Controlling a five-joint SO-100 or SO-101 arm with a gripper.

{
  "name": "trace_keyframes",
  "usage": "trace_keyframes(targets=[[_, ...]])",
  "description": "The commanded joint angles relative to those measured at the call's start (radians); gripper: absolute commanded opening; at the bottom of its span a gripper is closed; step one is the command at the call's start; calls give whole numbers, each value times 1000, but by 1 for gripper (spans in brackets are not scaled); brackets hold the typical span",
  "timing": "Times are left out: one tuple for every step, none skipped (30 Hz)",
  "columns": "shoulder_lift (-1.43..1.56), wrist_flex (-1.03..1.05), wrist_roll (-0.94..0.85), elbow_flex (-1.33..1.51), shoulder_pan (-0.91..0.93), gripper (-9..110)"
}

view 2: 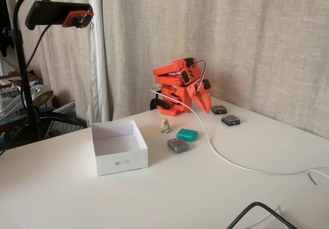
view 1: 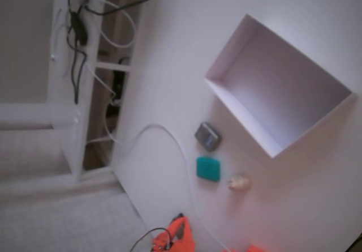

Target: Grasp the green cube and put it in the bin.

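Jaws (view 2: 205, 107) state unclear, empty | green cube (view 2: 186, 134) on table | bin (view 2: 121, 162) empty

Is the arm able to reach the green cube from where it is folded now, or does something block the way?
Probably yes. The green cube lies free on the table, apart from the grey block and the beige lump. The gripper hangs nearby; only the white cable runs close beside the cube.

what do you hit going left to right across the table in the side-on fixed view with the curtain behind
bin → beige lump → grey block → green cube → claw → two dark blocks
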Motion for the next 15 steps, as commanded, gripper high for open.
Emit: trace_keyframes(targets=[[11,-12,-18,-3,-17,-8],[11,-12,-17,-3,-14,-8],[11,-15,-17,-3,-18,-6],[8,-55,-25,-2,-23,-6],[-9,-104,-37,-5,-23,-4],[-32,-156,-37,-15,-20,-2],[-64,-212,-37,-31,-21,2],[-98,-258,-37,-52,-25,7],[-140,-296,-37,-83,-29,13],[-196,-337,-34,-123,-37,20],[-261,-387,-28,-166,-48,25],[-331,-433,-28,-215,-60,26],[-402,-480,-20,-268,-71,29],[-480,-515,-11,-327,-86,30],[-560,-535,-9,-394,-106,30]])
